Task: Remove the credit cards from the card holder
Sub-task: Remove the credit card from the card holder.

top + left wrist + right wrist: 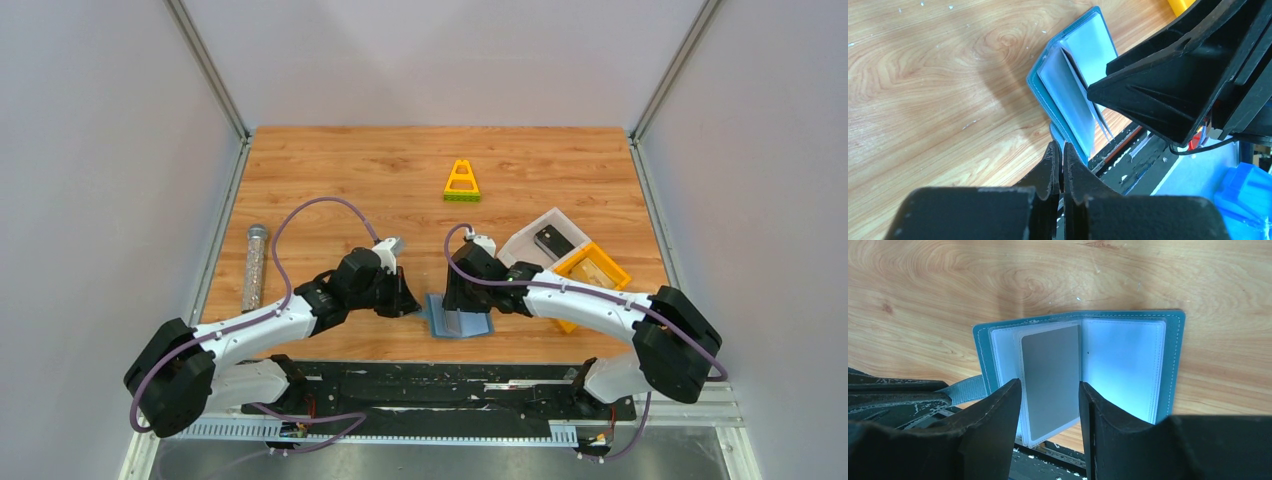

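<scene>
Setting: a light wood-grain table top (330, 180) boxed in by plain white walls, with both arms reaching in from its near edge.
Card holder: the flat slate-blue bifold card holder (1175, 355) lies open close to the table's near edge, between the two grippers. Its clear pocket leaves are fanned upward.
Left gripper: the left gripper (1059, 150) has its fingers pressed together right at the holder's small fabric tab (965, 390). It looks to be nipping that tab, most likely to anchor the holder so it neither slides nor lifts when a card is drawn.
Right gripper: the right gripper (1050, 385) hangs over the open holder with its jaws half apart and a thin matt grey card (1050, 365) below them. The card's two long edges only look lined up with the jaws' inner faces, so this is not yet a pinch across its width.
Card in sleeve: the grey card sits on the left-hand leaf. Whether it has started out of its pocket I cannot tell.
Bins: a white rectangular bin (525, 228) and a yellow rectangular bin (620, 272) stand just beside the right arm. A dark grey-black card (552, 242) lies in the white one, probably the drop place, kept within easy reach.
Bystanders: a yellow triangular frame (461, 182) and a clear filled tube (255, 266) lie well apart from the work.
Stage: judged part way, with one card out and another not yet in hand.
</scene>
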